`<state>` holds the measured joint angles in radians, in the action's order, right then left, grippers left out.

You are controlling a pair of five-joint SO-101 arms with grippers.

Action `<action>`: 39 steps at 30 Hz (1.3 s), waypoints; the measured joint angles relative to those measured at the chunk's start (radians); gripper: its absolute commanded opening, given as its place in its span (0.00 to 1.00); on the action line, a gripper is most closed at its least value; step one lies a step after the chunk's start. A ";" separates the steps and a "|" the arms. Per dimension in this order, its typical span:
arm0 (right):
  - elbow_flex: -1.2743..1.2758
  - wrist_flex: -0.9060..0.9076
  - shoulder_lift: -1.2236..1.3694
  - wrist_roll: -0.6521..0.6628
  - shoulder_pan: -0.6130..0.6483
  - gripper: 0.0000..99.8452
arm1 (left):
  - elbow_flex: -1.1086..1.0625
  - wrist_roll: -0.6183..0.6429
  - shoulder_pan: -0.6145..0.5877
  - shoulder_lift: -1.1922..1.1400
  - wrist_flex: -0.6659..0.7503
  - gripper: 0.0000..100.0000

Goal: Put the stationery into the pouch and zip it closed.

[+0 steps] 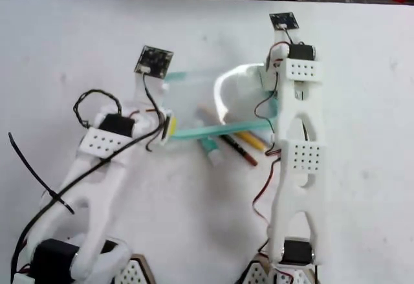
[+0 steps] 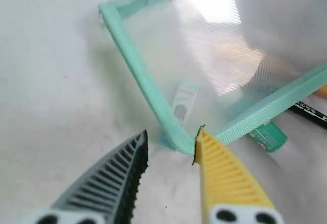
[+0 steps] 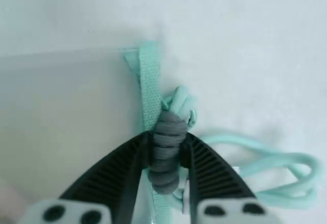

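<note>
The clear pouch [image 1: 194, 96] with teal trim lies between both arms. Several pens stick out from its near side: a teal marker [image 1: 210, 148], a black pen [image 1: 236, 148] and a yellow pen [image 1: 252, 140]. My left gripper [image 1: 165, 127] stands open at the pouch's near left corner; in the left wrist view that teal corner [image 2: 179, 141] sits between the grey and yellow fingers of the left gripper [image 2: 171, 138]. My right gripper [image 3: 166, 140] is shut on the grey zipper pull [image 3: 166, 152] at the pouch's right end, beside the right gripper [image 1: 270, 80].
A looped teal cord [image 3: 271, 170] trails from the zipper pull onto the white table [image 1: 362, 70]. Black cables [image 1: 39, 167] run along the left arm. The table's far edge meets a dark background. Open tabletop lies to the far left and right.
</note>
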<state>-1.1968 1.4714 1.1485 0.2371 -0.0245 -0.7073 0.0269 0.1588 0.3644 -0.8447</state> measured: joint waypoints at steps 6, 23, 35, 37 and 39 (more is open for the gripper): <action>-0.032 0.023 -0.003 0.000 -0.002 0.02 | 0.000 0.000 0.000 0.000 0.000 0.18; -0.331 0.224 -0.232 0.000 0.066 0.02 | 0.000 0.000 0.000 0.000 0.000 0.18; -0.331 0.229 -0.557 0.000 0.226 0.02 | 0.000 0.018 0.000 0.034 -0.003 0.18; -0.331 0.229 -0.606 0.000 0.272 0.02 | -0.008 0.044 -0.023 0.109 -0.015 0.18; -0.331 0.229 -0.654 0.000 0.313 0.02 | -0.048 0.058 -0.054 0.219 -0.020 0.18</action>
<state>-1.5282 1.7001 0.4948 0.2371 0.2885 -0.7549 0.0852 0.1051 0.5838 -0.8646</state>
